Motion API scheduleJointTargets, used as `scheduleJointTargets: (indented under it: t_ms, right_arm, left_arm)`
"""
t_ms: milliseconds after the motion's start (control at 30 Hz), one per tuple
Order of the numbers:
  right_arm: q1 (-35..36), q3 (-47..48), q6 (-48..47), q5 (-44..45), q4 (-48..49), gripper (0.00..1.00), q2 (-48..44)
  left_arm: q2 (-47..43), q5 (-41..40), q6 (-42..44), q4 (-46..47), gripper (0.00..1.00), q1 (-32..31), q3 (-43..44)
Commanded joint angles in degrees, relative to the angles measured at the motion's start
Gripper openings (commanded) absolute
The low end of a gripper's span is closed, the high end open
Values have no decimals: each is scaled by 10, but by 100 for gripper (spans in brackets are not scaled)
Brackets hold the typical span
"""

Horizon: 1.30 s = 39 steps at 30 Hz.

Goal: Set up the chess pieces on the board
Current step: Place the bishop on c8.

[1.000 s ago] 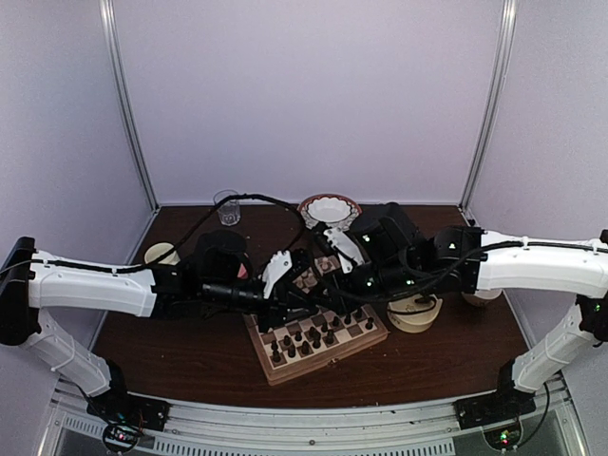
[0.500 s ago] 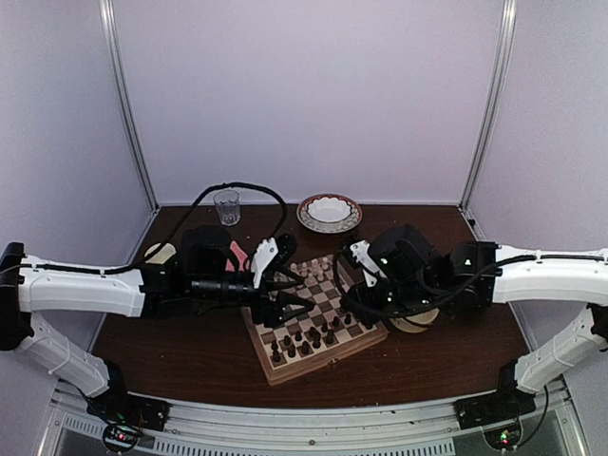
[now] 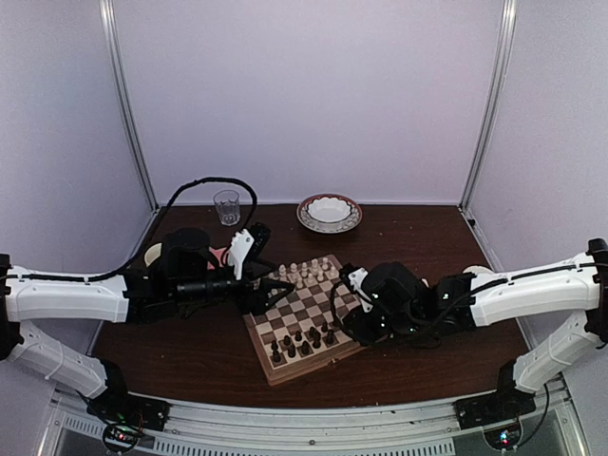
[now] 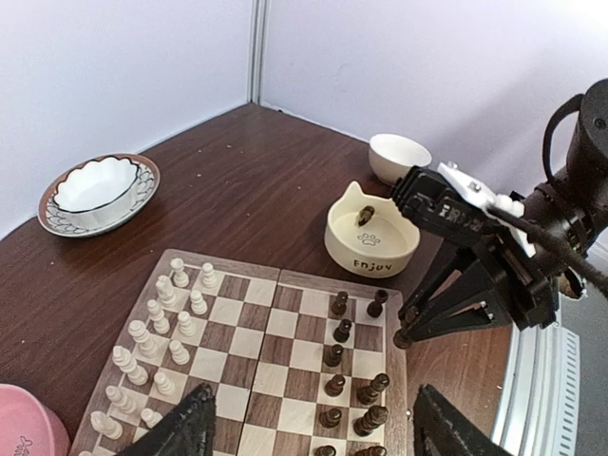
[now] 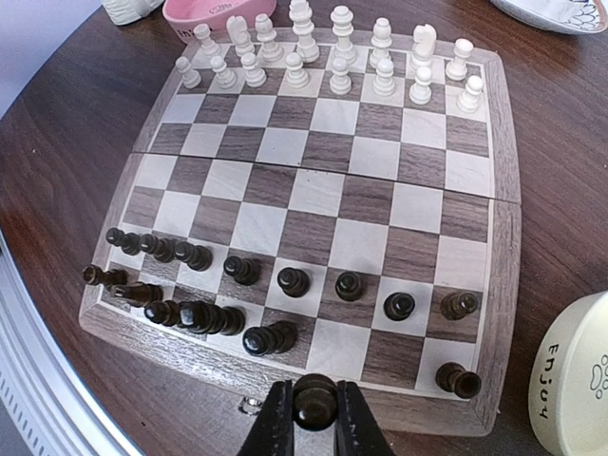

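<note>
Right wrist: right pincer (image 5: pixel 314 423) clamped on a dark chessman (image 5: pixel 314 400) at the board (image 5: pixel 506 142)'s dark-side edge — other chess pieces (image 5: pixel 294 281) partly fill its two rows there. Meanwhile the left pincer (image 4: pixel 313 407) has just sprung apart, empty — likely dropped one; this one's next.

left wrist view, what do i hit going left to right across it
pink bowl → patterned dish → chessboard → cream cat bowl → right arm; the small white bowl overlaps the cat bowl, so it is left out
</note>
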Motion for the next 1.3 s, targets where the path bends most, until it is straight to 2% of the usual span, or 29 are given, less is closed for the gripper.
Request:
scheduleJointTargets:
  t_ms: [0, 167, 500, 1033, 1267]
  right_arm:
    - [-3, -22, -19, 27, 95, 1, 12]
    - [-2, -24, -17, 37, 101, 1, 34]
    - [-2, -39, -12, 44, 124, 1, 68]
    - [-3, -41, -5, 48, 132, 2, 103]
    - [-2, -45, 0, 43, 129, 5, 103]
  left_arm:
    - [-18, -31, -6, 37, 71, 3, -8]
    - [-21, -34, -5, 29, 70, 4, -6]
    - [-40, -102, -8, 21, 70, 3, -17]
    - [-43, -99, -4, 18, 70, 3, -17]
    - [-43, -94, -2, 18, 70, 3, -16]
